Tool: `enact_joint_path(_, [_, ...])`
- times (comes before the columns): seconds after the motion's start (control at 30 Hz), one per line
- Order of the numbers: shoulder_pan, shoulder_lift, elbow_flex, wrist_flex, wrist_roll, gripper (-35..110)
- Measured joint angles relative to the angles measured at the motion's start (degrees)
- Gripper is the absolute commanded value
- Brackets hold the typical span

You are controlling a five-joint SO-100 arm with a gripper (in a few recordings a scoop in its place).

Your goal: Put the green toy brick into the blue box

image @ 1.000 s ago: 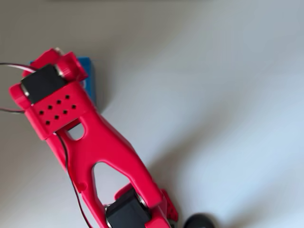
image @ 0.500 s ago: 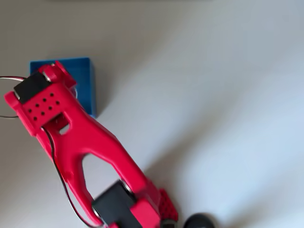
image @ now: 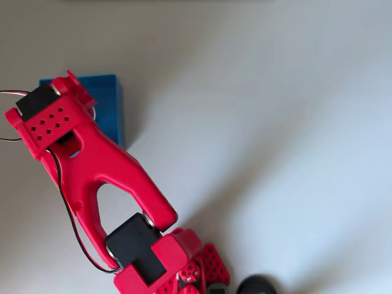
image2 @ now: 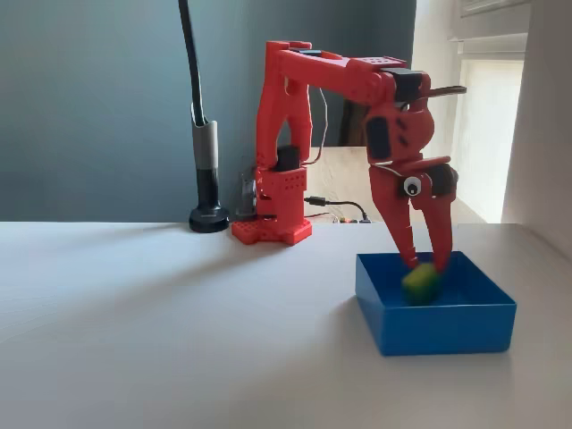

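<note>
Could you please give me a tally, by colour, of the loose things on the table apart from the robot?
Blue: 1, the square open-topped blue box.
Green: 1, the small lime-green toy brick, just below the red gripper's fingers, over the box.
Black: 1, the round-based lamp stand.
Total: 3.

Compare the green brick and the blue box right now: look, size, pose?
Colour: the green toy brick is lime green; the blue box is bright blue. Size: the brick is far smaller than the box. Pose: the box sits flat on the table; the brick looks tilted inside it, just below the gripper fingertips. Contact there is unclear.
</note>
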Motion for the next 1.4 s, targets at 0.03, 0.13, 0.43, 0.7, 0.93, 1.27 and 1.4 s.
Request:
enact_joint_path(0.03, [0.0,0.0,-0.18,0.0,0.09,27])
enact_joint_path(0.13, [0.0,0.0,-0.53,0.0,-0.53,25])
enact_joint_path(0.43, [0.0,0.0,-3.25,4.75,0.0,4])
enact_joint_path(0.7, [0.62,0.0,-10.72,15.21,1.41,0])
enact_joint_path(0.93, [2.99,2.9,-16.17,20.21,2.02,0])
enact_joint_path(1.27, [14.24,21.36,-4.04,14.06,0.97,0])
enact_joint_path(1.4, [22.76,29.88,7.82,6.5,-0.09,0])
